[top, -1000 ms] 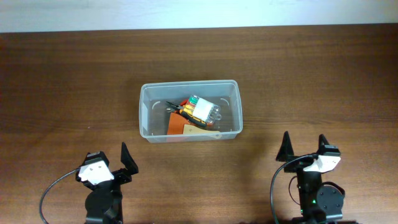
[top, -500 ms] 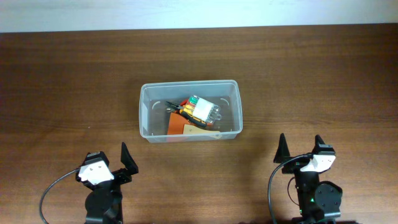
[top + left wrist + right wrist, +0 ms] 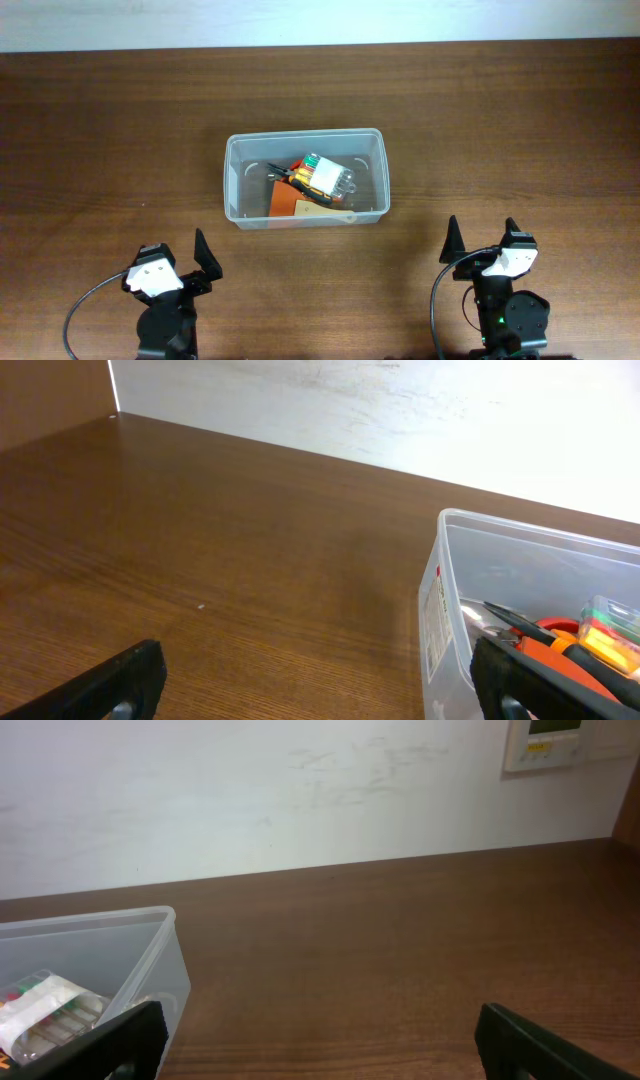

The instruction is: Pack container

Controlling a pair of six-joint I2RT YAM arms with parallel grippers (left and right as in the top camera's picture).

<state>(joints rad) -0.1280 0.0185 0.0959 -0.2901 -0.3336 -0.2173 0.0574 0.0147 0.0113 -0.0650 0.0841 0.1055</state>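
Well, the left gripper (image 3: 172, 255) and right gripper (image 3: 482, 240) are sitting wide open, empty; any low reach is risking shoving the light container (image 3: 228, 180), jostling its tools (image 3: 315, 185).

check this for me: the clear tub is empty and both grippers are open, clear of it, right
Not empty: the overhead view shows the container holding orange-handled tools and a small clear case. The left gripper and right gripper are indeed open, clear of it.

Black-bodied arms, left tool (image 3: 178, 262) and right tool (image 3: 482, 240) with pointed black fingers (image 3: 452, 238) and white caps (image 3: 150, 267), grey cable (image 3: 78, 312) looping beside each, small green light (image 3: 497, 322) on the right.
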